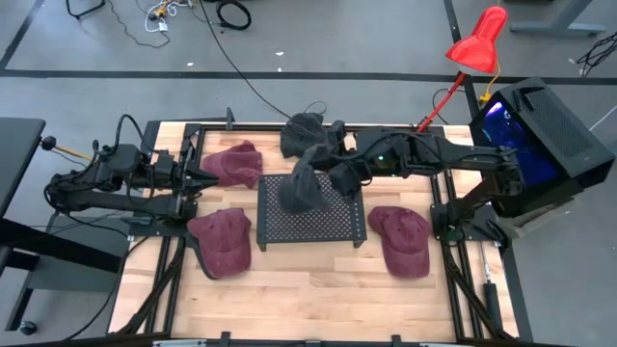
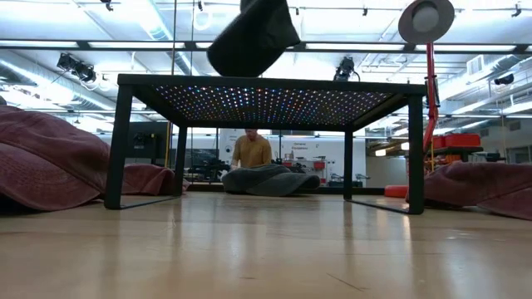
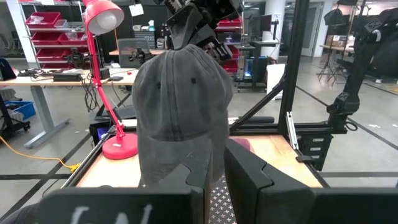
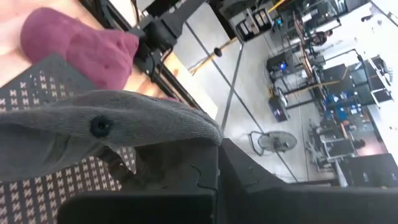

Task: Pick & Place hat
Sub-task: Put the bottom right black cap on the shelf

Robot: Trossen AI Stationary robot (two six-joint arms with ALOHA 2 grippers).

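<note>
High view first, since it shows the risk plainly: the right gripper [image 1: 323, 166] has its jaws pinched together on the grey hat [image 1: 301, 188], which hangs limp above the black perforated stand [image 1: 310, 213] in the middle of the table. The hold looks to be on a thin fold of cloth near the crown, so the main danger, as I judge it, is the fabric sliding out of the pinch and the hat dropping off-target, or draping half over the stand's edge when let go, because a floppy cap does not land where its held point is. A second risk is the dangling brim catching on the stand's rim if the arm lowers without centring. The left gripper [image 1: 205, 180] waits at the table's left side, its jaws nearly together and holding nothing, close beside a maroon hat [image 1: 232, 164]; any sweep from it could push that one. The wooden table [image 1: 318, 289] is pale planking inside a dark frame, carrying two more maroon hats [image 1: 223, 241] [image 1: 400, 238] at the front and a second grey hat [image 1: 306, 128] at the back. Beyond, the low view shows a wide workshop with ceiling lights and a person [image 2: 252, 151] seated far behind the table. A red desk lamp [image 1: 478, 40] stands at the right rear corner.
</note>
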